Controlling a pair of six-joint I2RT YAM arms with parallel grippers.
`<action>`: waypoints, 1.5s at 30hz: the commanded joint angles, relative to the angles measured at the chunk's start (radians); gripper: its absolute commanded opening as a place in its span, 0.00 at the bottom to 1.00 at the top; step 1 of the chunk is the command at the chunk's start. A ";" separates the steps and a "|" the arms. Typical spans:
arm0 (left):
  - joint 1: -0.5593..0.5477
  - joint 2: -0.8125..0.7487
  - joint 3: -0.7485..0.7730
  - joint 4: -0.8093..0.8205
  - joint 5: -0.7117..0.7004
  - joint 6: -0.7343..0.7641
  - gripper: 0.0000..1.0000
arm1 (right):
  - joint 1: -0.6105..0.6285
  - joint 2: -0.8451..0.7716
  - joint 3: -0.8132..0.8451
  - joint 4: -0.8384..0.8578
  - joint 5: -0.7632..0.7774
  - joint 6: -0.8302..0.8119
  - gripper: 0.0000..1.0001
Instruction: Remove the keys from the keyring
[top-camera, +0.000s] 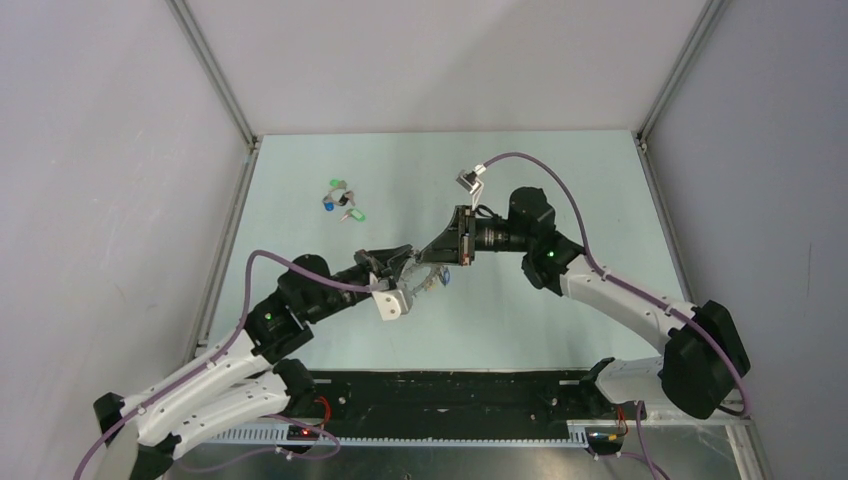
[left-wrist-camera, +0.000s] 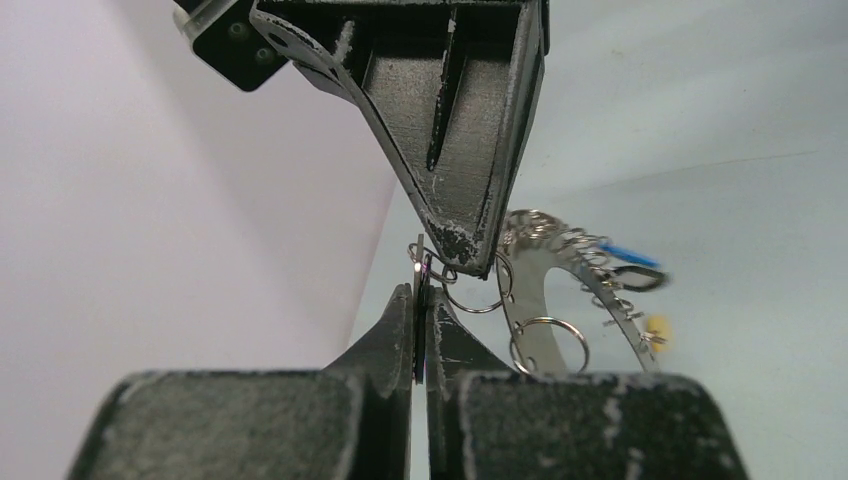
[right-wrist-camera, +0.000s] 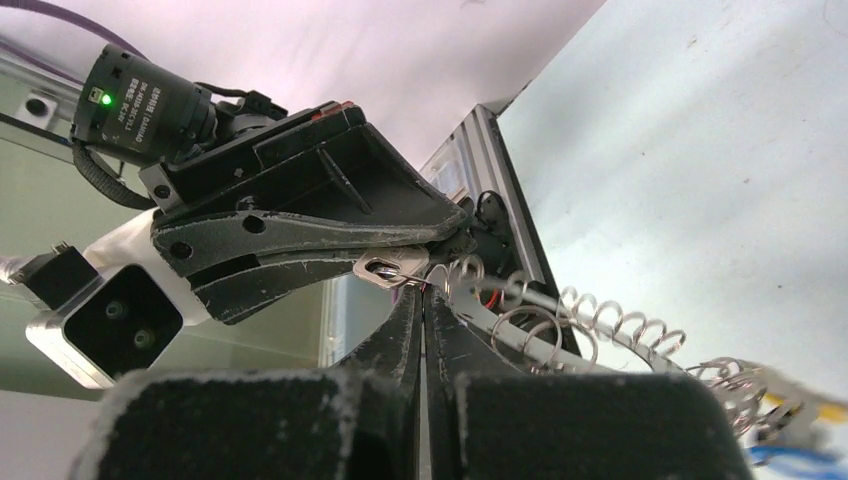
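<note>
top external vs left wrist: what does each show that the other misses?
Top external only: loose keys with green and blue tags lying on the table, far left and away from the grippers, and both arms whole.

Left wrist only: the keyring's wire loops close up, and a thin metal piece, likely a key, pinched in the shut left gripper.

Both: the keyring with its blue and yellow tags, and left gripper and right gripper meeting tip to tip above the table.
</note>
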 joint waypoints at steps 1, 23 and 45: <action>-0.005 -0.034 0.032 0.176 0.054 0.013 0.00 | -0.001 0.049 -0.037 0.060 0.075 0.095 0.00; -0.005 -0.035 0.029 0.176 0.033 0.018 0.00 | -0.023 -0.171 -0.048 -0.100 0.101 -0.291 0.41; -0.006 -0.036 0.031 0.176 0.051 0.010 0.00 | 0.171 -0.246 -0.048 -0.030 0.380 -0.741 0.33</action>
